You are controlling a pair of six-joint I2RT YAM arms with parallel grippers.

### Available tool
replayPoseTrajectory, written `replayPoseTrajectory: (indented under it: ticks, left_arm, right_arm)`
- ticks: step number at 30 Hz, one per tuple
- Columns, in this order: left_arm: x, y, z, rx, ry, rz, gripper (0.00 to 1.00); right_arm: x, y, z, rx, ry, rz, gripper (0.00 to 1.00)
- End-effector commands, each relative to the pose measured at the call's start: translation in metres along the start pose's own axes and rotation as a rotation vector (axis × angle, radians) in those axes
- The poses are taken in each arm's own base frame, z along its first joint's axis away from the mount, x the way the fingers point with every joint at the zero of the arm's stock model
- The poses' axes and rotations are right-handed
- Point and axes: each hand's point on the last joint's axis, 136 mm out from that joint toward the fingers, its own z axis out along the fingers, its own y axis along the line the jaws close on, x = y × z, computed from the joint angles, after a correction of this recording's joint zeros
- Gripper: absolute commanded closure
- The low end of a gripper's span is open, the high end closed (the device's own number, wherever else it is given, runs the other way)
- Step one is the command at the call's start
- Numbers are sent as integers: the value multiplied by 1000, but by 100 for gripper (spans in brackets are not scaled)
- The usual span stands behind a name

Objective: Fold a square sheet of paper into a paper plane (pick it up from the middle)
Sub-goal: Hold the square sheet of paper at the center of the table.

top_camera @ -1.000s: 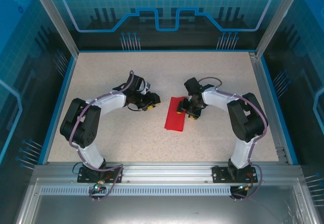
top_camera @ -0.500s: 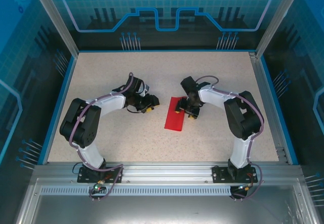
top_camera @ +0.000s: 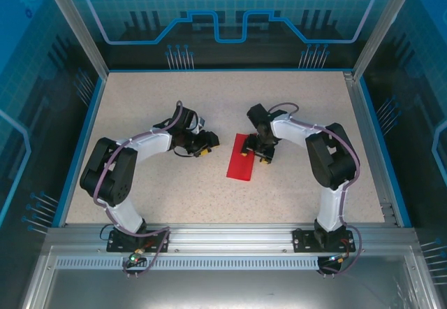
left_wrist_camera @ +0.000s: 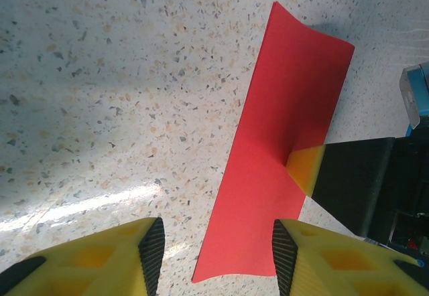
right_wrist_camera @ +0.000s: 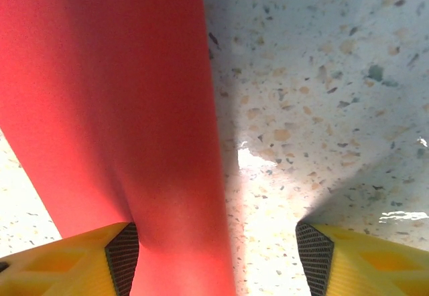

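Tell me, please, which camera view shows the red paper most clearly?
The left wrist view: there the red paper lies as a long strip with nearly all its outline visible. The top external view shows it small, its far end under the right gripper. The right wrist view is very close and catches a blurred part.

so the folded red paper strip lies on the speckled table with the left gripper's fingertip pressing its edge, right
No, a fingertip of the right gripper presses the middle of the folded red paper strip on the speckled table; the left wrist view shows it.
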Motion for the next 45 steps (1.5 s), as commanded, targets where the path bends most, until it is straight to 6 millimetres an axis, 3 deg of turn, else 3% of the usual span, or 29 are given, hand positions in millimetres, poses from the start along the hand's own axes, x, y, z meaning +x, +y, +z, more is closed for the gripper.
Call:
replayPoseTrajectory:
  ticks: [1,8,27,34,40,45]
  left_arm:
    - [-1,-2,-7,12,-11,6,51]
    - [0,-2,-4,15,3,3,50]
    - [0,-6,0,37,31,2,50]
    - [2,-10,1,59,48,14,51]
    - [4,-20,5,88,71,32,55]
    - [7,-32,14,102,104,57,68]
  right_arm:
    - [-1,-9,11,69,1,-24,33]
    - [-1,-13,15,73,8,-23,37]
    - [-7,-8,17,69,6,8,32]
    - [-3,-16,23,104,25,-8,33]
    - [-2,-19,26,113,31,6,32]
    - [-2,-21,28,122,31,1,32]
